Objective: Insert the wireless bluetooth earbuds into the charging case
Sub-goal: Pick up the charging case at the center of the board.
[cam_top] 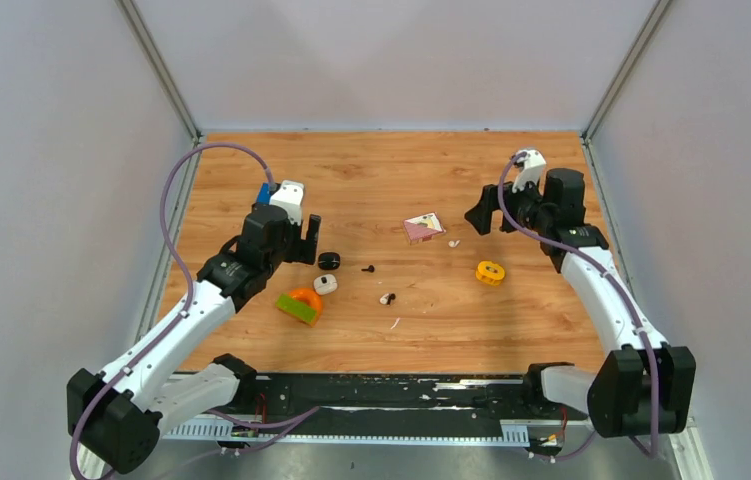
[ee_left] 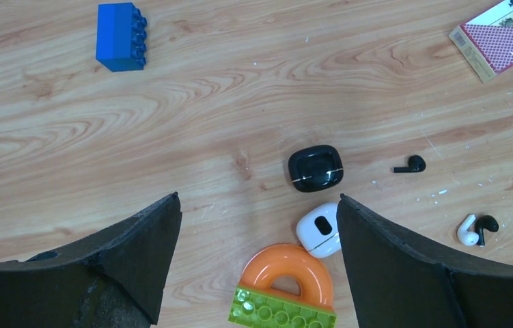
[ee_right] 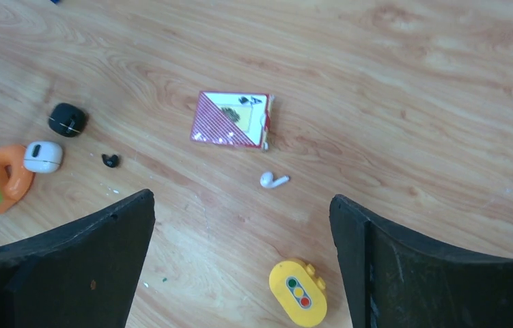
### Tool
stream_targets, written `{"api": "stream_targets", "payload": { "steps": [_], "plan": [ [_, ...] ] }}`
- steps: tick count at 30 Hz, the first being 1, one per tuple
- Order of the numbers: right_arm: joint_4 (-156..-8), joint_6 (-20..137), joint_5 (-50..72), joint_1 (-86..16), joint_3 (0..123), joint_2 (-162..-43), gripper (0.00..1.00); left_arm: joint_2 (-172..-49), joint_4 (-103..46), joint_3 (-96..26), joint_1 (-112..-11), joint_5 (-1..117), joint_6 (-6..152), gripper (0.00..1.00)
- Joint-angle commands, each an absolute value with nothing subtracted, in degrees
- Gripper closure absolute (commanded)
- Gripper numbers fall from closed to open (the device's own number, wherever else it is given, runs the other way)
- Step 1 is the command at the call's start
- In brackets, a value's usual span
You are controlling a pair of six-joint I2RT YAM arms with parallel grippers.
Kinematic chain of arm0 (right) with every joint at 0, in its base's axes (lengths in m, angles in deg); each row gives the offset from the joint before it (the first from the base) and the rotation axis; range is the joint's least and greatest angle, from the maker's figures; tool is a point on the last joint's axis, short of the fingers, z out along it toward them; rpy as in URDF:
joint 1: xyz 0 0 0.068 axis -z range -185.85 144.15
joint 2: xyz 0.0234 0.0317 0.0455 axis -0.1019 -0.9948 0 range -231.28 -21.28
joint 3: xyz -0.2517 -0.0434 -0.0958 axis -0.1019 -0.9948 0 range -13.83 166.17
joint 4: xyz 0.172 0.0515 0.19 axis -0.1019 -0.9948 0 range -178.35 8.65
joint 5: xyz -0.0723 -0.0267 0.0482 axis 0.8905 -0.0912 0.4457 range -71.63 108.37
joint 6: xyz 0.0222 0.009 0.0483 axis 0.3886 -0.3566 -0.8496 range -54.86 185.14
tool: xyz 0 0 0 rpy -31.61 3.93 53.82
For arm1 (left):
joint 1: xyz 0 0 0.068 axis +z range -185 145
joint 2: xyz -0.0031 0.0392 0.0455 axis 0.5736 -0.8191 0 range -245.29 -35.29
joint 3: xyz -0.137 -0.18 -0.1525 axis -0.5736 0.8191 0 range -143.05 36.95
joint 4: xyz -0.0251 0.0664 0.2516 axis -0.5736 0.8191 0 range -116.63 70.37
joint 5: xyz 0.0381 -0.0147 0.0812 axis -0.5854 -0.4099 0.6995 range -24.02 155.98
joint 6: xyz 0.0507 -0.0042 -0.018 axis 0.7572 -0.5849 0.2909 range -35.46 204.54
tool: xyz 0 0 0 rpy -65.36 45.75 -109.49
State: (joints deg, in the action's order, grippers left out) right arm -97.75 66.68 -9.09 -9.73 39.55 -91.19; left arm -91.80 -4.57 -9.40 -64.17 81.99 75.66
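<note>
The all-black earbud [ee_left: 410,165] is seen on the table [cam_top: 391,170] just right of the black charging case [ee_left: 315,168], the white-tipped earbud [ee_left: 479,229] nearer. The left gripper [ee_left: 257,201] is held spread just left of the case; the right gripper [ee_right: 240,198], likewise spread, is held well to the right

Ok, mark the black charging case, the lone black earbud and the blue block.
black charging case [ee_left: 315,168], left wrist view, centre of its top.
lone black earbud [ee_left: 410,165], left wrist view, where stem meets head.
blue block [ee_left: 120,35], left wrist view, middle of its flat face.

Left fingers [ee_left: 103,273], right fingers [ee_right: 69,266] wide apart
</note>
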Motion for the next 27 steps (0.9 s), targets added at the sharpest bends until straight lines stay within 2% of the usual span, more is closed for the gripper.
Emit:
{"api": "stream_targets", "payload": {
  "steps": [1,7,9,12,16,19,21,23,27],
  "plan": [
    [-91.19,65.49,-14.17,-9.72,37.79,-86.38,0.01,-90.54,-6.71,-10.3,-64.18,83.18,74.89,0.1],
    [-83.88,61.49,-35.04,-10.51,34.26,-86.6,0.01,-87.74,-9.53,-8.25,-64.14,83.04,74.4,0.11],
    [-84.22,62.54,-37.26,-11.38,35.17,-87.8,0.01,-86.5,-10.21,-7.59,-64.18,82.96,74.56,0.11],
    [-89.91,73.92,-36.16,-15.02,37.99,-91.06,0.01,-85.35,-11.33,-6.77,-64.18,82.06,74.77,0.11],
    [-100.36,89.01,-24.88,-26.45,44.74,-97.61,0.11,-86.23,-10.92,-7.13,-64.18,79.72,74.57,0.11],
    [-101.48,96.79,-19.47,-34.72,47.19,-101.92,0.15,-88.33,-8.37,-9.14,-64.18,76.99,75.43,0.13],
    [-100.82,102.02,-20.1,-38.25,48.04,-105.64,0.2,-89.48,-6.75,-10.47,-64.18,76.57,75.17,0.13],
    [-100.46,106.3,-23.68,-39.96,49.66,-109.55,0.28,-89.82,-5.84,-10.93,-64.14,77.8,75.12,0.13],
    [-99.18,108.22,-27.41,-42.06,56.09,-119.36,0.42,-88.89,-5.46,-10.54,-64.18,83.2,74.6,0.12]
  ]
}}
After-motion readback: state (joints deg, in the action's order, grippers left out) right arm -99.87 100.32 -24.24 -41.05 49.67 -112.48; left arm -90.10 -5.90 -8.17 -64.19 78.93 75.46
